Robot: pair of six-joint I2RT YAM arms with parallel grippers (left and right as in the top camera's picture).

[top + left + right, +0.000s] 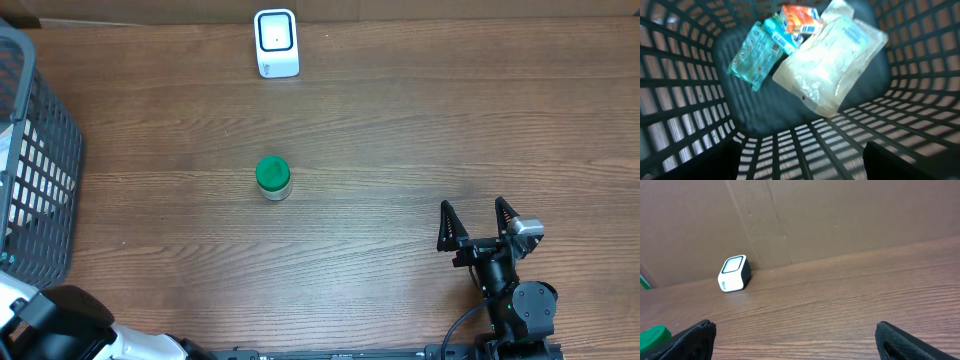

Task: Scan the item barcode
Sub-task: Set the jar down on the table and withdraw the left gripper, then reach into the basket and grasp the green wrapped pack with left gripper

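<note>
Found four packs lying on the floor of the basket point(680, 100), which stood at the left edge of the worktop point(400, 130). Made out a pale pouch point(830, 65) uppermost, two teal packets by its left side, and an orange box point(800, 20) at the far end; print too blurred to read. Saw the left hand point(800, 167) above the basket, fingers apart, gripping nothing and touching no pack. Noted a white scanner point(276, 43) upright at the far edge, left of its middle, close to a cardboard wall point(840, 220). Noted a green-lidded jar point(272, 177) upright near the worktop's middle, well apart from the scanner. Saw the right hand point(472, 206) towards the near right corner, fingers spread wide, empty, pointing at the far edge.
</note>
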